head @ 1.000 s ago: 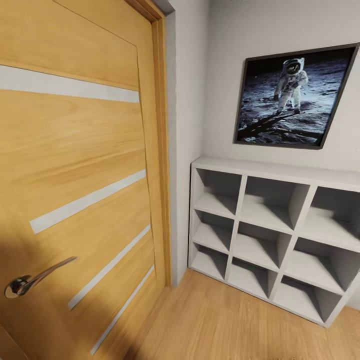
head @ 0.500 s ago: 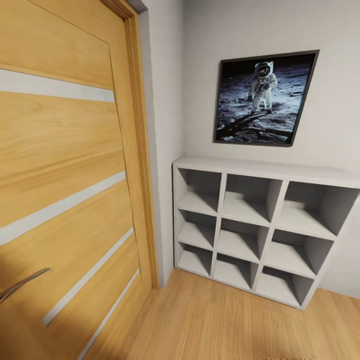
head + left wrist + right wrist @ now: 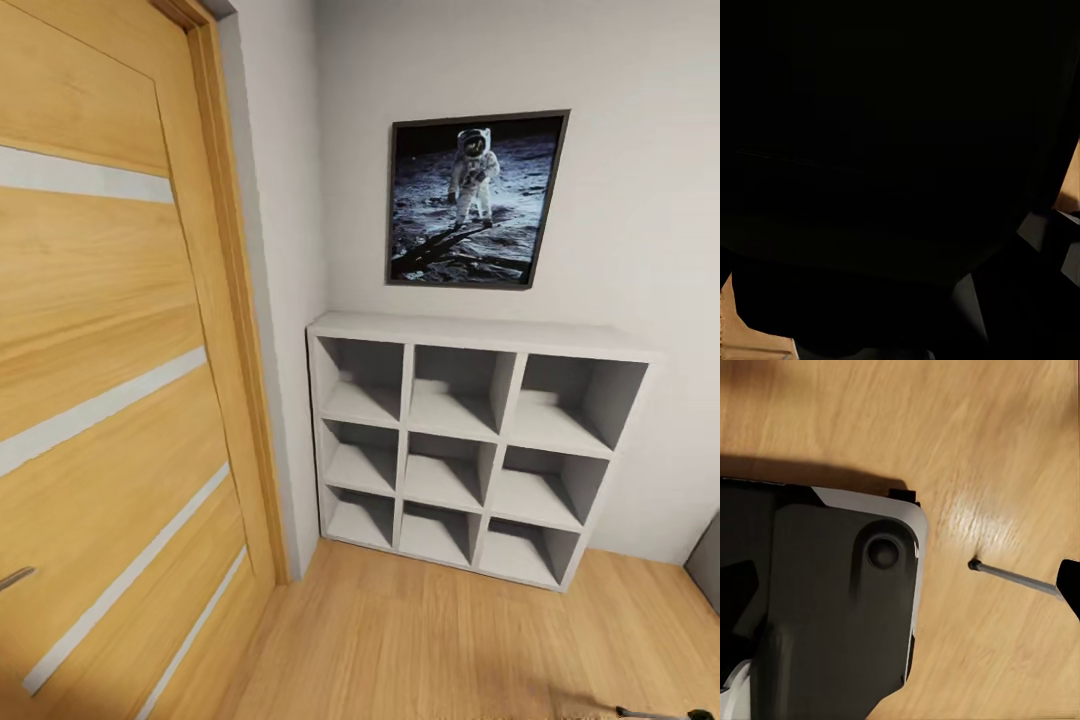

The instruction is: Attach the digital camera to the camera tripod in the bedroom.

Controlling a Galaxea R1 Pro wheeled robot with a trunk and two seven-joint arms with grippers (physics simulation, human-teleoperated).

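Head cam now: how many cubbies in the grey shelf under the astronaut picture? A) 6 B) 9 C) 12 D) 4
B: the grey cubby shelf shows three rows of three open compartments, standing on the wood floor below the astronaut picture, right of the wooden door.

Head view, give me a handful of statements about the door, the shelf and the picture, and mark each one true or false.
1. The shelf unit has nine open compartments. True.
2. Books fill the shelf unit's compartments. False: every compartment is empty.
3. A framed picture of an astronaut hangs on the wall above the shelf unit. True.
4. The wooden door stands to the right of the shelf unit. False: it is to the left.
5. The floor is light wood. True.
6. The shelf unit is black. False: it is pale grey.
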